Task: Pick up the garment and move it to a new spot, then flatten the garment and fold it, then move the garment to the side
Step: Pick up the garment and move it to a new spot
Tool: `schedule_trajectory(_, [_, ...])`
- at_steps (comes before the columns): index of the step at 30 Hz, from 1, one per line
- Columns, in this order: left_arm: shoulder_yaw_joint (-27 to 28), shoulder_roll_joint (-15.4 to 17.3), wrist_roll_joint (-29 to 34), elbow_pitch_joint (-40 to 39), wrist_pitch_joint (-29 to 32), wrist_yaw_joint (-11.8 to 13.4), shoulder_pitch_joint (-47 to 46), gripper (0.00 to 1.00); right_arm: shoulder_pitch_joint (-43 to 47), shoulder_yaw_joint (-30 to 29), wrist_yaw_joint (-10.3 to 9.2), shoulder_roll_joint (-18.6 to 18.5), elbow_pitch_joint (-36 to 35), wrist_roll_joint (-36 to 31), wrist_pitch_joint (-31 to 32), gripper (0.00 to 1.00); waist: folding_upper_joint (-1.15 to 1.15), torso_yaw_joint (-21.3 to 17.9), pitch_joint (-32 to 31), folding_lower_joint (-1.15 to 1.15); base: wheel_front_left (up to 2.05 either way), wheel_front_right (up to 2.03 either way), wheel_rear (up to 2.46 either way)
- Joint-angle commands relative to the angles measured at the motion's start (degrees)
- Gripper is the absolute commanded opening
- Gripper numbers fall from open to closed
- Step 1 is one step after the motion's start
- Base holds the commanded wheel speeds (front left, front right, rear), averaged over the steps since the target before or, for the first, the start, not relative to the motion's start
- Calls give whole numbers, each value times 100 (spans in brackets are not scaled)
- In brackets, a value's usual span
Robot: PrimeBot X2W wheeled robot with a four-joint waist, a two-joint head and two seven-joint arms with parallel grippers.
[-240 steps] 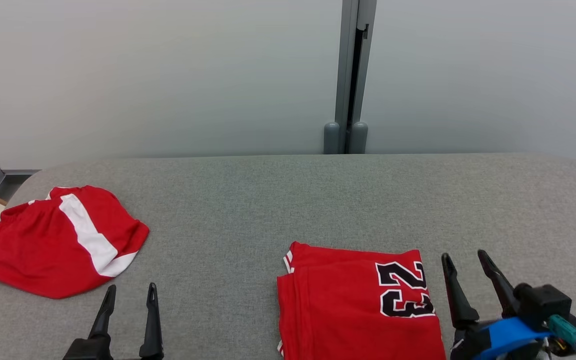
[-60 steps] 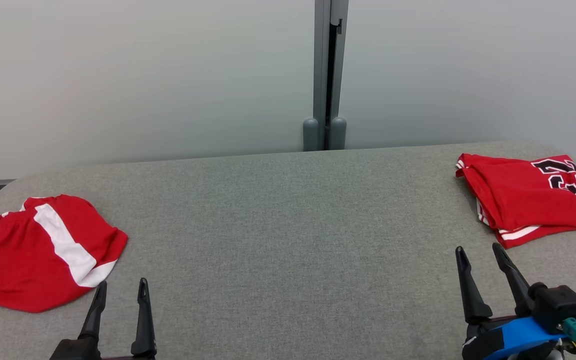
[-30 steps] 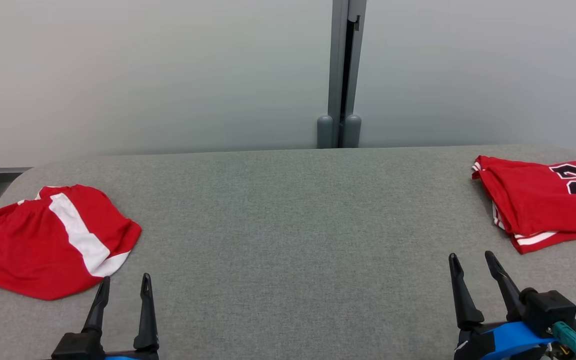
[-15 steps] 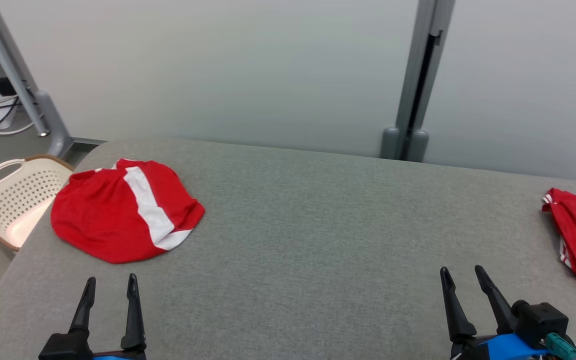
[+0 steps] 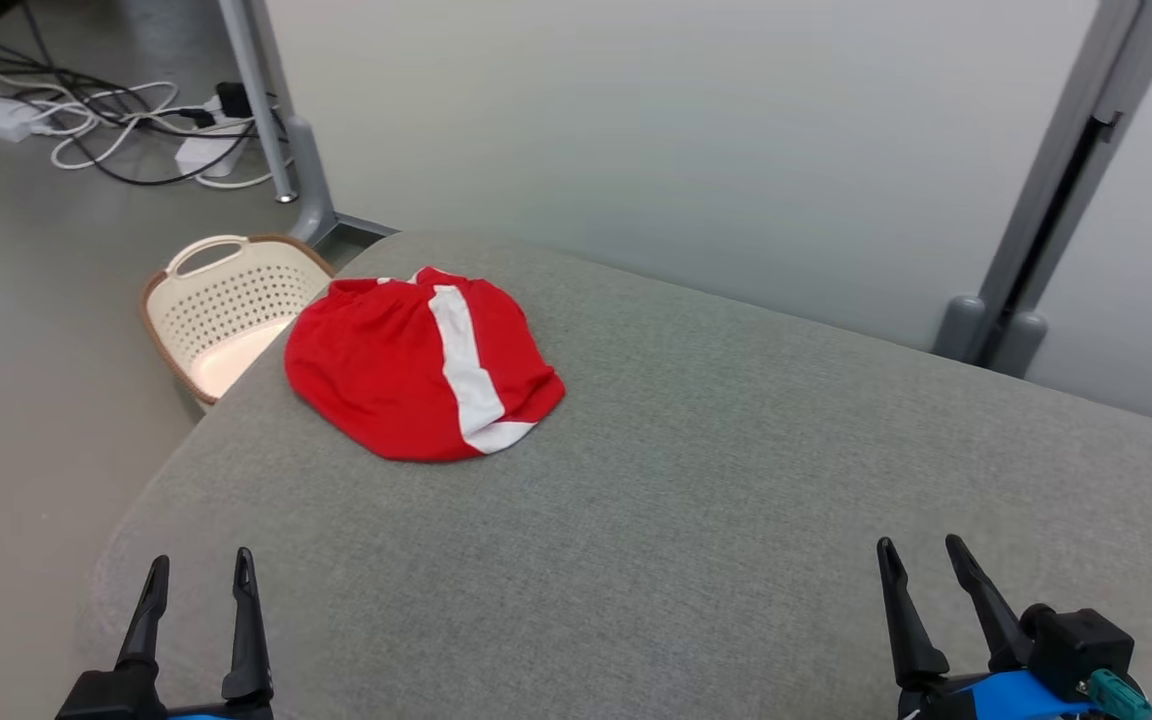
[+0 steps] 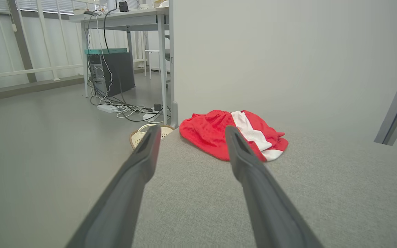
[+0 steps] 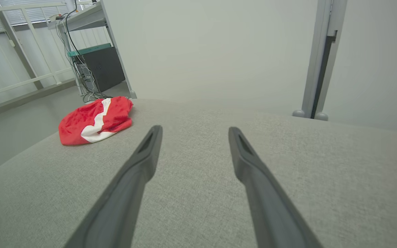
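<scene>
I have the crumpled red garment [image 5: 416,365] at upper left, on the bench [image 5: 696,480] corner above the floor basket [image 5: 221,300] (probably its source). Left pincer [image 5: 199,565] and right pincer [image 5: 919,548] wait at the bottom, both spread apart and empty, ready to reach.

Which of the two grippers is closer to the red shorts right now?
The left gripper: the red shorts lie ahead of it near the basket, while the right gripper sits far across the grey table.

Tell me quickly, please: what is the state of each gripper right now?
Left gripper: open, holding nothing.
Right gripper: open, holding nothing.
</scene>
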Motion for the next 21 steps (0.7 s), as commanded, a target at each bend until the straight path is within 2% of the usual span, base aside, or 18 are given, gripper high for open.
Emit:
schedule_trajectory(1, [22,38,-33,-23,-24,20,17,100,39,15,0,-2,13,18,-32,100,0,165,103,0,0,0,0])
schedule_trajectory(5, [70,81,-65,-16,-24,31,45,100,0,69,0,-2,43,42,-37,100,0,378,111,0,0,0,0])
schedule_trajectory(9, [107,100,-82,-78,-24,58,120,100,-78,130,0,-3,73,30,-40,100,0,431,133,0,0,0,0])
schedule_trajectory(16, [85,104,-83,-121,-24,105,126,100,-84,146,0,-3,92,10,-44,100,0,404,103,0,0,0,0])
schedule_trajectory(21, [97,163,-142,-81,-23,102,-108,100,-46,143,0,-3,41,-27,-44,100,0,234,121,0,0,0,0])
